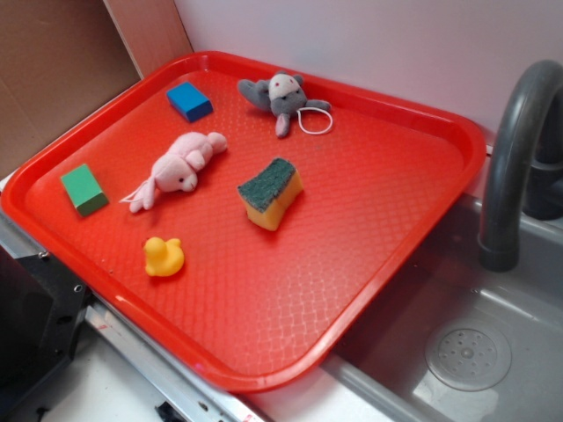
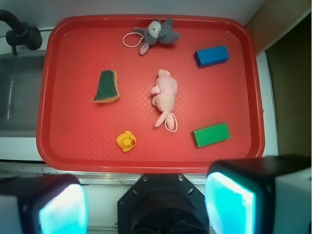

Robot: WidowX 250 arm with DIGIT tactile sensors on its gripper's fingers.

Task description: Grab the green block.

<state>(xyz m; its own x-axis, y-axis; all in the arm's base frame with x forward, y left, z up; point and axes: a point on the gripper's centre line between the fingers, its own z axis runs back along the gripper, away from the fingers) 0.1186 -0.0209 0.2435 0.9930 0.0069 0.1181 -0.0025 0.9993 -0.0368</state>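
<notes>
Tray [image 1: 387,229]: red, diamond-textured surface. Green block [image 1: 84,189]: solid green. Blue block [image 1: 190,101]: solid blue. Sponge [image 1: 270,193]: yellow with dark green top. Duck [image 1: 164,257]: yellow. Plush pig [image 1: 180,167]: pale pink. Plush mouse [image 1: 281,95]: grey. Gripper [image 2: 146,204] pads: glowing cyan.

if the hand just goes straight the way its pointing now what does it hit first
Likely the tray near its front rim. The hand points down at the tray with fingers spread; bare red surface lies ahead between the duck and the green block. Depth is unclear, so this is a guess.
</notes>
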